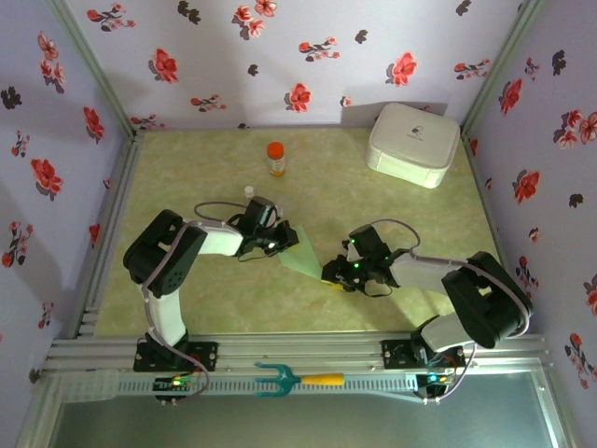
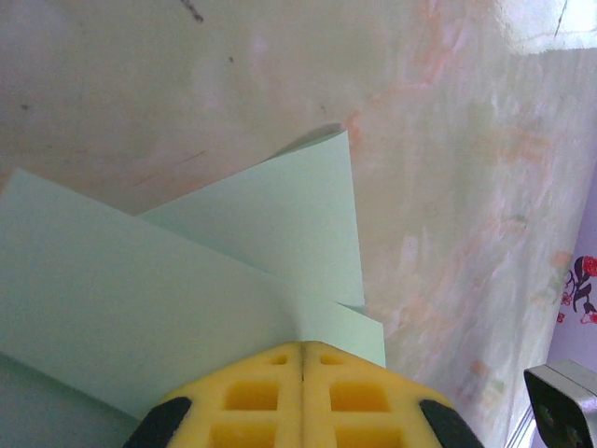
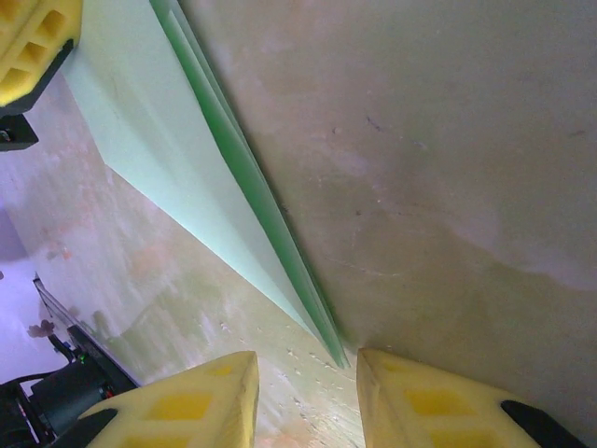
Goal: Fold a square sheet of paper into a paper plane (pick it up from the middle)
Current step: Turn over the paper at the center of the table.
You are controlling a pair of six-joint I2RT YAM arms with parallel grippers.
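Note:
The square sheet of paper (image 1: 306, 255) lies in the middle of the table, folded into a pale green pointed wedge with stacked layers. My left gripper (image 1: 285, 241) is shut on its left edge; in the left wrist view the yellow pads (image 2: 270, 392) meet with the paper (image 2: 187, 280) pinched between them and flaps fanning out ahead. My right gripper (image 1: 332, 273) stands at the paper's right tip. Its jaws are open (image 3: 308, 397), and the paper's narrow point (image 3: 280, 243) ends just ahead of the gap, touching neither pad.
A white rounded box (image 1: 413, 143) sits at the back right. An orange-capped bottle (image 1: 276, 159) stands at the back centre, with a small white-capped item (image 1: 249, 192) nearer. A teal fork-shaped tool with a yellow handle (image 1: 297, 379) lies on the front rail.

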